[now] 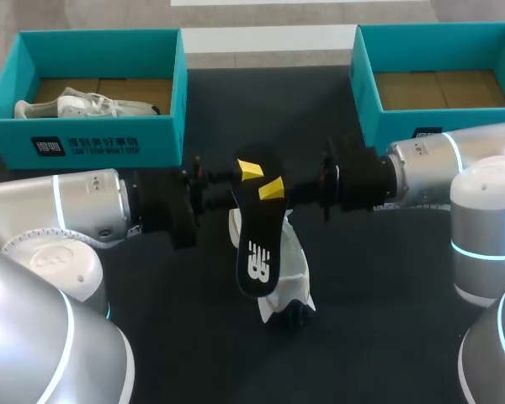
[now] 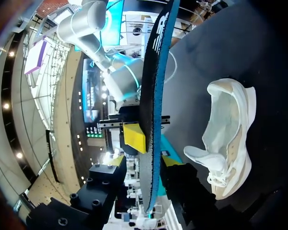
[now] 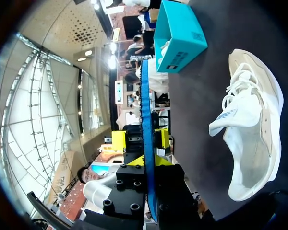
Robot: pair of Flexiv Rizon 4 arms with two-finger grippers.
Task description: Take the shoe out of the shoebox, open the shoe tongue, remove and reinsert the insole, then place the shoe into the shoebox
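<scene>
Shoe (image 1: 293, 263): mid-worktop (image 1: 379, 328), under the raised insole (image 1: 254, 231). Reinsertion likely calls for leading one end into the opening, tongue kept clear, then pressing flat. White, laces loose, standing upright on its sole. Insole: black, thin, blue-edged. Left fingers (image 1: 250, 169), right fingers (image 1: 272, 188): both clamped on the insole's far end.

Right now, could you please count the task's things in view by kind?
shoes: 2
boxes: 2
insole: 1
total: 5
</scene>
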